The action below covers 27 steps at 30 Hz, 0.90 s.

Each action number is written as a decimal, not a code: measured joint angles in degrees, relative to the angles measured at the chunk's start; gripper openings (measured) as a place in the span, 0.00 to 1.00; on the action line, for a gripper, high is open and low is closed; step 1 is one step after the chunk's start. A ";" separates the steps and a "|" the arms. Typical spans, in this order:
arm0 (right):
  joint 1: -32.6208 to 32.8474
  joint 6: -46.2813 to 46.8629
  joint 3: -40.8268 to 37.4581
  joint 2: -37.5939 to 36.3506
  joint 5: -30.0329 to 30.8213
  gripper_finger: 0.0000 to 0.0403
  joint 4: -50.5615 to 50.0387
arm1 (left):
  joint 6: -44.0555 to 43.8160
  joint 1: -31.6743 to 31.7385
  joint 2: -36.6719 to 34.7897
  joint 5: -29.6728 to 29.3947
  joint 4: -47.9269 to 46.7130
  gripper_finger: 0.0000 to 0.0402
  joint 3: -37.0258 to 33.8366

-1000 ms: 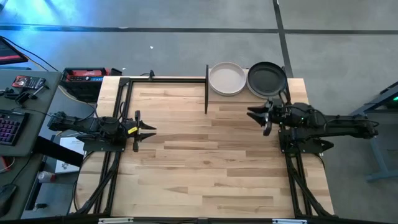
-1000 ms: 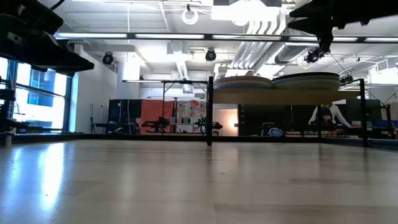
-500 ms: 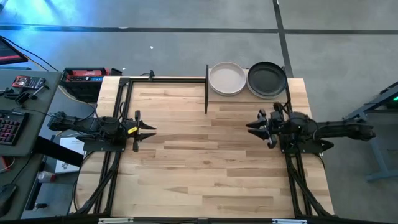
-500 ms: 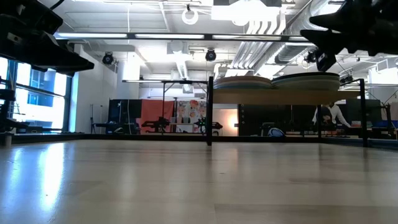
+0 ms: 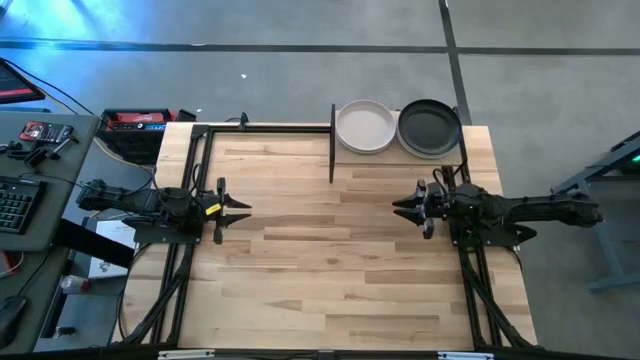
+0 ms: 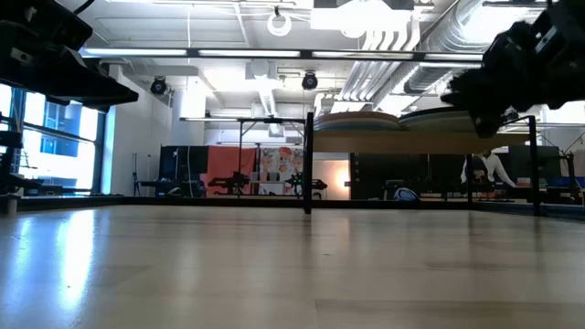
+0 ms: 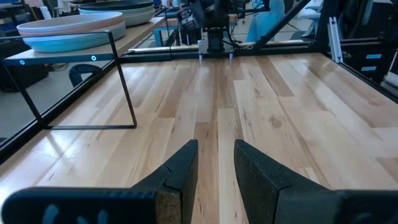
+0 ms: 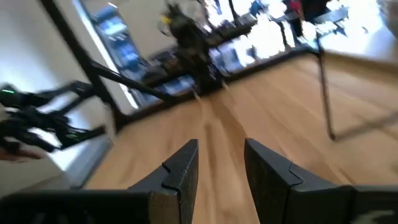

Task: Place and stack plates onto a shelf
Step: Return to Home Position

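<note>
1. Shelf (image 5: 392,157): stands at the far edge of the table (image 5: 330,270), on the right arm's half. It carries 2 stacks of plates side by side, close together.

2. Pale-topped stack (image 5: 365,127): sits on the shelf end nearer the table's middle. The top plate is beige-white. In the left wrist view this stack (image 7: 68,32) shows a pale teal plate at the bottom and a pinkish one above it. A full count cannot be made.

3. Dark-topped stack (image 5: 430,128): sits on the shelf end nearer the table's right edge. The top plate is dark grey to black. In the low view both stacks appear edge-on above the shelf board (image 6: 402,143), and the layers cannot be counted.

4. Right gripper (image 5: 400,206): hovers above the tabletop in front of the shelf, near it but clear of it, pointing toward the table's middle. In the right wrist view its 2 fingers (image 8: 183,165) stand a little apart with bare wood between them, holding nothing. In the low view the right arm partly covers the dark-topped stack.

5. Left gripper (image 5: 240,210): hangs over the left side of the table, well apart from the shelf, facing the right arm. The left wrist view shows its fingers (image 7: 186,163) separated by a narrow gap, with nothing between them.

6. Background: a person (image 6: 484,170) is seen far off in the room behind the table.
</note>
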 joint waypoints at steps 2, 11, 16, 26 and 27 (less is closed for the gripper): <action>0.00 1.21 0.00 0.00 1.34 0.28 -2.94 | 0.01 0.00 0.00 0.00 0.00 0.23 0.00; 0.00 6.37 -0.02 0.00 2.55 0.28 -14.45 | 0.00 0.00 0.00 0.00 0.00 0.23 0.00; 0.00 10.58 0.07 0.02 2.15 0.28 -15.64 | 0.00 0.00 0.00 0.02 0.00 0.23 0.00; 0.00 11.28 0.11 0.02 1.93 0.28 -15.88 | 0.00 0.00 0.00 0.02 0.00 0.23 0.00; 0.00 11.30 0.11 0.02 1.93 0.28 -15.90 | 0.00 0.00 0.00 0.02 0.00 0.23 0.00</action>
